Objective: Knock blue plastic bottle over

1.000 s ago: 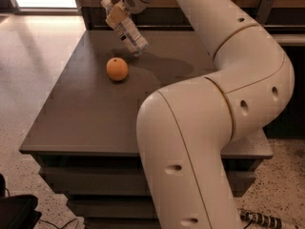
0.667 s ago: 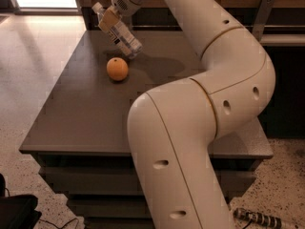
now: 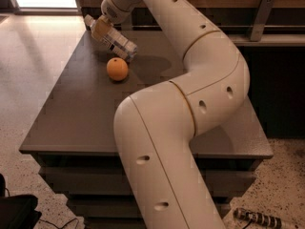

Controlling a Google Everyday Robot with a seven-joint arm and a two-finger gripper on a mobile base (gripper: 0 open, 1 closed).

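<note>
The blue plastic bottle (image 3: 116,42) lies tipped at a slant at the far left of the dark table (image 3: 71,113), its white cap toward the far left edge and its base toward the orange. My gripper (image 3: 99,28) is at the far left of the table, right on the bottle's upper part near the cap. An orange (image 3: 117,68) sits just in front of the bottle's base.
My large white arm (image 3: 190,94) arches over the middle and right of the table. A dark wall ledge with a metal bracket (image 3: 259,18) runs behind the table. A speckled floor lies to the left and in front.
The gripper and bottle have shifted left toward the table's far left edge. The bottle leans lower. The orange has not moved.
</note>
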